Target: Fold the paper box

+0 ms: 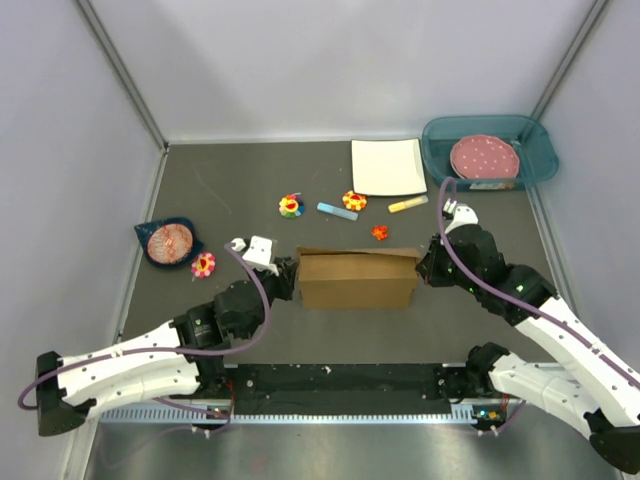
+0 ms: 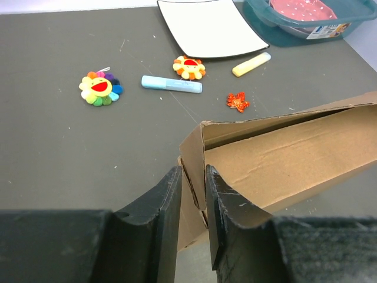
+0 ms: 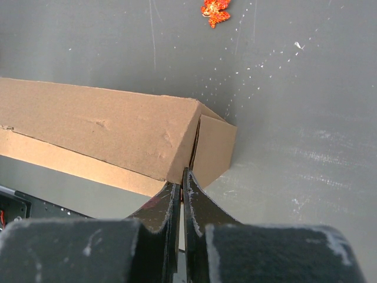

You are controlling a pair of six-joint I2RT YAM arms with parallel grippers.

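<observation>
Risk: the end wall may slip out or crease if the left hand [image 2: 193, 172] pulls; springy cardboard would reopen
Paper box [image 1: 357, 280]: plain brown corrugated, long, shallow, gap under the top panel
Place: centre of the top view, on the bench [image 1: 240, 200], between the 2 hands
Left hand: almost closed, pinching the left end wall
Right hand [image 3: 182, 180]: pressed together, tips at the right end seam

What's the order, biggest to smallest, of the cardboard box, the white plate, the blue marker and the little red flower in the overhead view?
1. paper box
2. white plate
3. blue marker
4. red flower
</observation>
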